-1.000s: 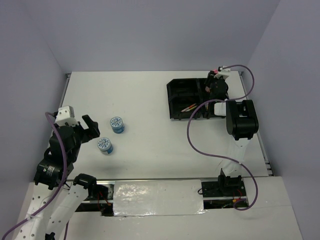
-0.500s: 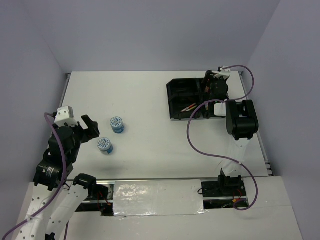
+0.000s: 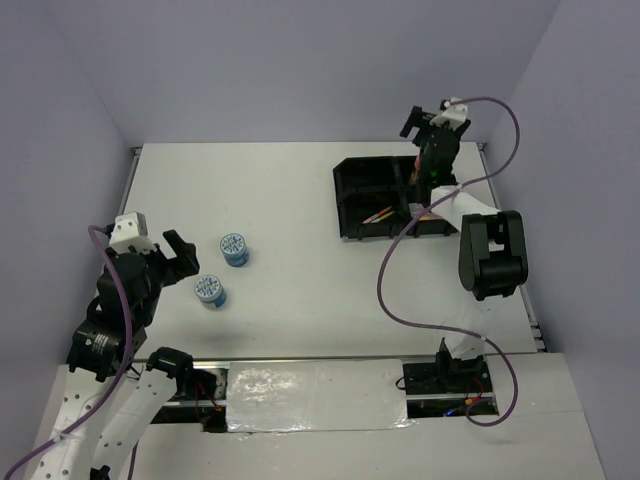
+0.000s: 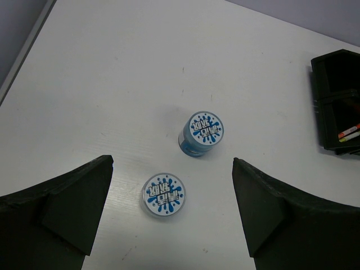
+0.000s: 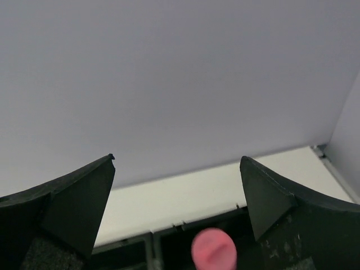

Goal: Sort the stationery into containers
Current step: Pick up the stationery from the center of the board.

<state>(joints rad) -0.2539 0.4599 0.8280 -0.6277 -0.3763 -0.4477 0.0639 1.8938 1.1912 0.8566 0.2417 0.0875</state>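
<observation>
- While the jar (image 4: pixel 203 130) nearer the black tray (image 3: pixel 341 200) and the second jar (image 4: pixel 163 194) stand on the bench (image 3: pixel 290 200) well left of that tray, the left fingers (image 3: pixel 180 250) hang spread further left, pinching nothing.
- Right fingers (image 3: pixel 422 125) are spread wide above the tray's far-right corner, nothing pinched. Pink-capped glue stick (image 5: pixel 212 252) shows just below the gap.
- Pens (image 3: pixel 378 214) lie in the tray's near-left compartment.
- Risk: the jars sit close together, so closing on one could nudge the other, and being round it may roll away from the tray.
- Risk: the glue stick looks upright, so a low sweep by the right fingers could tip it into the wrong compartment.
- Writing: each jar's lid has a blue splash logo w/ white lettering, unreadable.
</observation>
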